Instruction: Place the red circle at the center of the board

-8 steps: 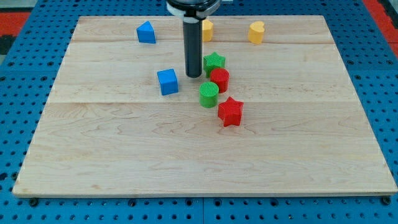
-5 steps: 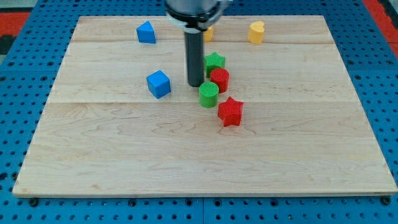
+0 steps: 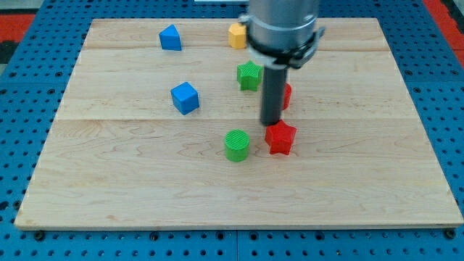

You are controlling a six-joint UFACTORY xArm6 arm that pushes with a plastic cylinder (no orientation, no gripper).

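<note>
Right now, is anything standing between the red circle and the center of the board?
Yes. My tip and the red star stand just below the red circle, which the rod mostly hides. The green cylinder sits near the centre.

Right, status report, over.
My tip just left of red circle, rod half hiding it. Red star directly below. Green cylinder near centre.

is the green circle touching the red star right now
No, the green circle sits apart from the red star, with bare board showing between them.
</note>
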